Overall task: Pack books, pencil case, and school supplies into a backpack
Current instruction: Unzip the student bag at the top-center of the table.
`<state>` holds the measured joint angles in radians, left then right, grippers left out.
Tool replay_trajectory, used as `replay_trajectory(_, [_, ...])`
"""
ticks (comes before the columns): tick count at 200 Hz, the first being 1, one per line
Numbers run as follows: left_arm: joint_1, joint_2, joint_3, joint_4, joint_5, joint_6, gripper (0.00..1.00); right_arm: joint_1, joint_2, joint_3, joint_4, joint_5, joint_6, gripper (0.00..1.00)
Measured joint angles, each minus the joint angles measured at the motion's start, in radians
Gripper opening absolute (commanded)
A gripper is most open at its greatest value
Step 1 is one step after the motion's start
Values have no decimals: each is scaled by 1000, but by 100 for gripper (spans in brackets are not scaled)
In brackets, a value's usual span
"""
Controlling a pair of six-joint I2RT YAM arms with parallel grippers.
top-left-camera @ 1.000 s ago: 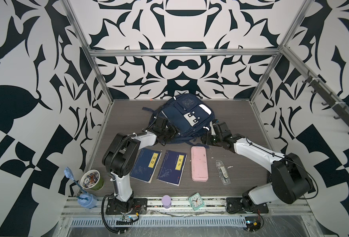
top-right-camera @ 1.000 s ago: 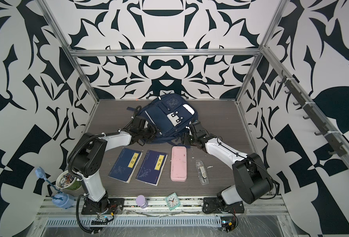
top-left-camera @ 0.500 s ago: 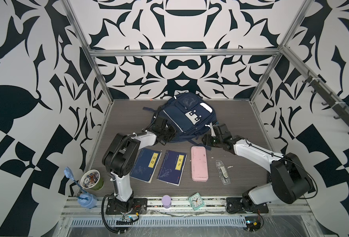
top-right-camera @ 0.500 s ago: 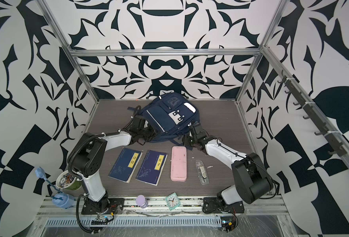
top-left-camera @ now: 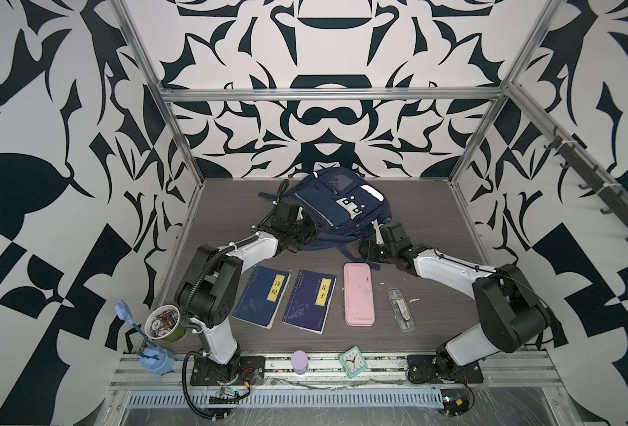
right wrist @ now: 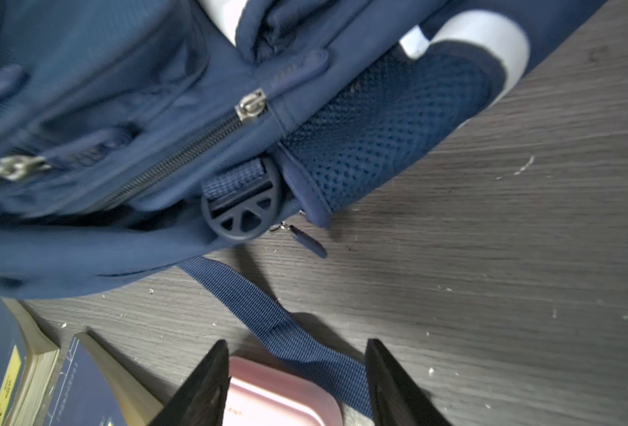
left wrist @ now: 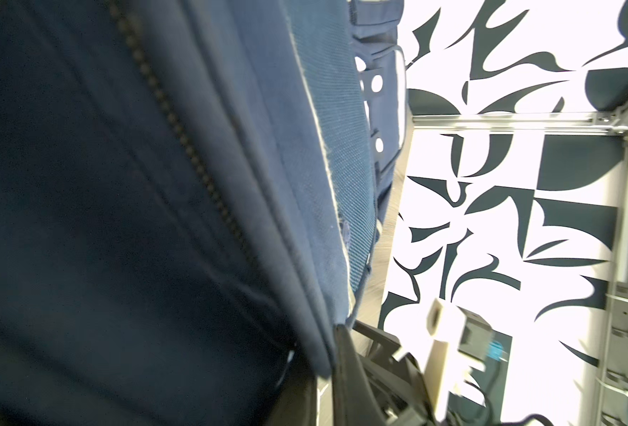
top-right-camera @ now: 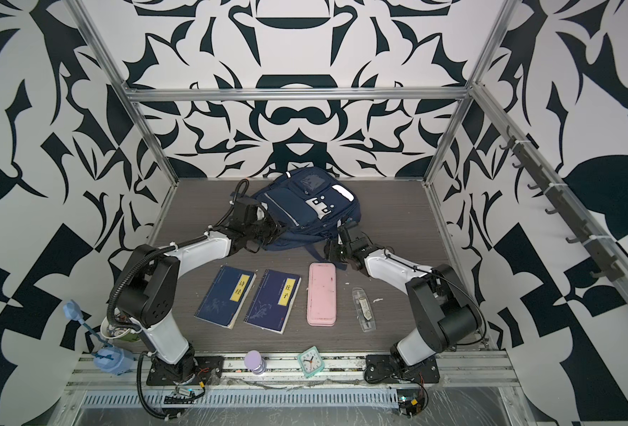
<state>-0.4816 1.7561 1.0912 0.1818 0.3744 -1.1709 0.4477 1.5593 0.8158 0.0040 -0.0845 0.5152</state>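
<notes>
The backpack (top-left-camera: 336,210), at upper centre in both top views, has just been gripped at its left edge by the left jaws, open a second ago, while the right jaws are kept open near the case (top-left-camera: 359,294), so unzipping can probably be started.

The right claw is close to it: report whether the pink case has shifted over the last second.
No. The pink case lies where it did, with the same gap to the book beside it and to the clear packet.
</notes>
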Motion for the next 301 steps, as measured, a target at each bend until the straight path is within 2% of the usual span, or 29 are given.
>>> replay_trajectory(24, [2,-2,12,-9,11,0,0,0,29,0,37,5,-10,60])
replay_trajectory(51, [4,-1,31,-38,16,8,0,0,72,0,84,7,-31,51])
replay_trajectory(103, [7,-2,49,-57,27,18,0,0,112,8,134,-3,-48,43])
replay_trajectory(186, [10,-2,86,-107,39,28,0,-1,187,100,135,-31,-66,34])
replay_trajectory(267, [11,-2,96,-133,42,43,0,-8,238,135,120,-50,-98,34])
replay_trajectory(278, [11,-2,101,-140,42,43,0,-8,241,135,121,-51,-102,36])
replay_trajectory(290, [11,-2,106,-143,43,43,0,-8,244,135,119,-50,-104,45])
replay_trajectory(301, [11,-2,109,-145,44,44,0,-8,245,135,118,-48,-120,48])
